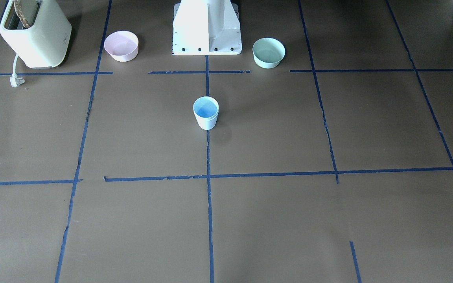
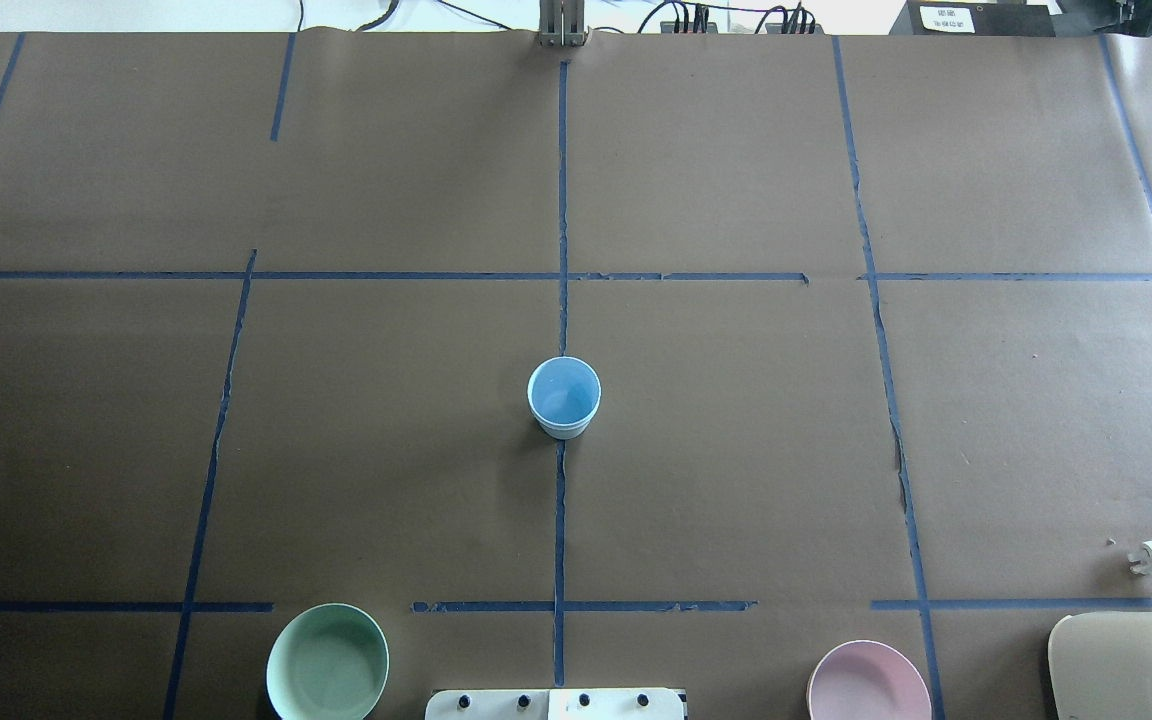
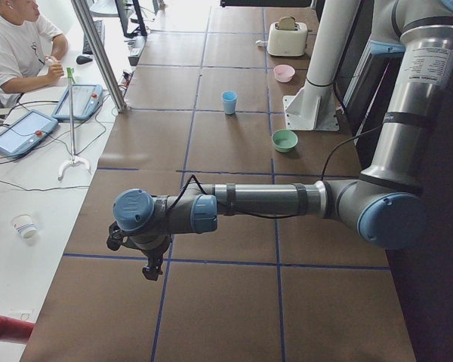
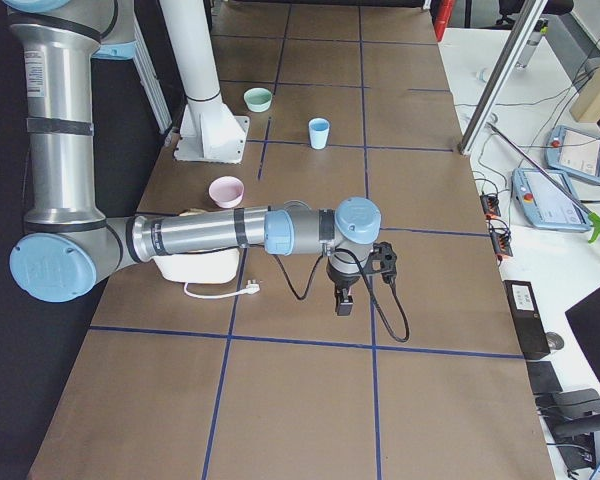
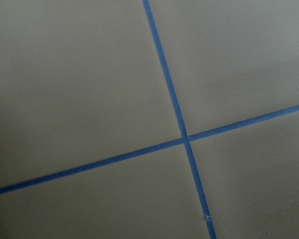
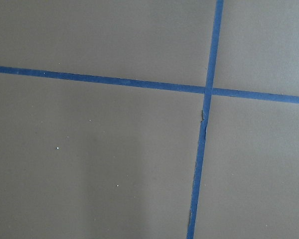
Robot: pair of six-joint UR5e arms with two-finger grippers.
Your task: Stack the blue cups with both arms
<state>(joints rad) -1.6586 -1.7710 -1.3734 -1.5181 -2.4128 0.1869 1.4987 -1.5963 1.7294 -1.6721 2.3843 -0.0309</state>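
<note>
In the overhead view the blue cups (image 2: 563,397) show as one upright tumbler outline on the centre tape line, mid-table. I cannot tell whether one sits inside the other. From it, the mint-green bowl (image 2: 327,662) lies at 7 o'clock, the white pedestal (image 2: 554,703) at 6, the pink bowl (image 2: 868,683) at 5, and the toaster (image 2: 1131,665) with its loose plug (image 2: 1149,558) at 4, all well apart from it. Brown table (image 2: 736,450) paper with blue tape lines stretches towards 9, 12 and 3 o'clock.

Only the side views show the arms. The left arm (image 3: 272,200) reaches out well above one table end, with the left gripper (image 3: 152,268) pointing down. The right arm (image 4: 210,232) does the same at the other end, passing in front of the toaster, with the right gripper (image 4: 345,300) pointing down. Both are well apart from the cups, and their fingers are wide apart. Each wrist view shows only a tape crossing. An operator (image 3: 15,45) sits beside the table in the exterior left view.
</note>
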